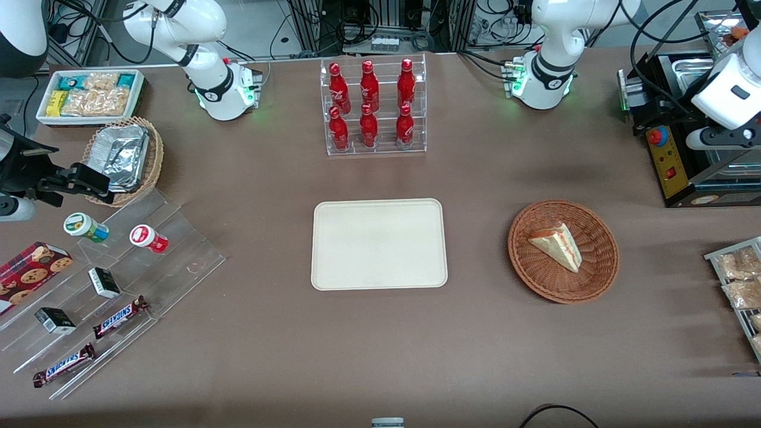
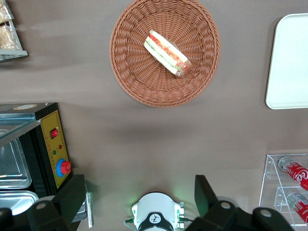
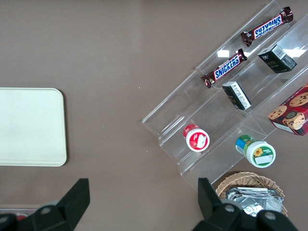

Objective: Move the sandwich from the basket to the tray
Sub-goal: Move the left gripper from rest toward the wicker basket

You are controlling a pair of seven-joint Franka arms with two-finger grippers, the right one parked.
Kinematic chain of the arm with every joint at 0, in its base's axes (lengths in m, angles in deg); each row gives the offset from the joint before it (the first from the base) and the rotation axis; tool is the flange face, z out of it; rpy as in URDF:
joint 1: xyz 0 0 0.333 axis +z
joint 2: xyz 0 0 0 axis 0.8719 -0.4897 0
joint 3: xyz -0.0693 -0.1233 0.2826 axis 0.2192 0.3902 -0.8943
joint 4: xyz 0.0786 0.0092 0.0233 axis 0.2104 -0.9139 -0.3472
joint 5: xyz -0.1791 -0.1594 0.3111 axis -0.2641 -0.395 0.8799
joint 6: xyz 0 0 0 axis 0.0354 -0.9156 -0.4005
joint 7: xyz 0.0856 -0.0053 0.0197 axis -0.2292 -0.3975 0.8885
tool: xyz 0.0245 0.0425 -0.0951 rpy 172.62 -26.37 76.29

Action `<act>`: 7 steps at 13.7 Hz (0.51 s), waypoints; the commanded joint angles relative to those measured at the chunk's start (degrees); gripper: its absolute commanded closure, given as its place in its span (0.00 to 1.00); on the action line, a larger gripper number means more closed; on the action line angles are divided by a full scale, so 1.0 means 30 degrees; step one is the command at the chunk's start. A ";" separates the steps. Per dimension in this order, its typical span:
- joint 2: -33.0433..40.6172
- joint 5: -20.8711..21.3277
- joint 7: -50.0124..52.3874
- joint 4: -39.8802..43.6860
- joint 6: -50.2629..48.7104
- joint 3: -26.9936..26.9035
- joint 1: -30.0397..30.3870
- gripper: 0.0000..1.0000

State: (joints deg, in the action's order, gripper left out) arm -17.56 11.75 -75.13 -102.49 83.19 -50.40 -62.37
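The brown surface point(image 1: 380, 345) carries everything, and the tray point(image 1: 379, 244) serves as the landmark near its middle. The tray is cream, rectangular and bare. A clear rack of red bottles point(image 1: 373, 107) stands farther from the front camera than the tray. A black machine with red buttons point(image 1: 672, 156) sits toward the working arm's end of the surface, well apart from the tray. Toward the parked arm's end, a clear stepped stand point(image 1: 107, 285) holds snack bars, small boxes and two round tubs. The basket point(image 1: 563, 250) lies beside the tray on the working arm's side, apart from it, with bare surface between. The sandwich point(image 1: 557, 245) rests inside the basket, lying on the weave with its red and green filling edge showing in the wrist view. The pincer point(image 2: 137, 199) hangs high above the surface, near the black machine and well apart from the tray; its fingers point(image 2: 204, 192) are spread wide and hold nothing.
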 commanded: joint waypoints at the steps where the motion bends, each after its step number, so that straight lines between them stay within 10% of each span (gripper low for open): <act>1: 0.0038 -0.0272 -0.0264 -0.0025 0.0146 -0.0247 -0.0228 0.00; 7: -0.2419 -0.0009 0.0785 -0.0521 0.2456 -0.0276 0.0035 0.00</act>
State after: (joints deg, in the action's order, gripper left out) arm -21.69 11.70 -74.52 -103.52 88.01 -51.00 -62.33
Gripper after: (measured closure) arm 0.000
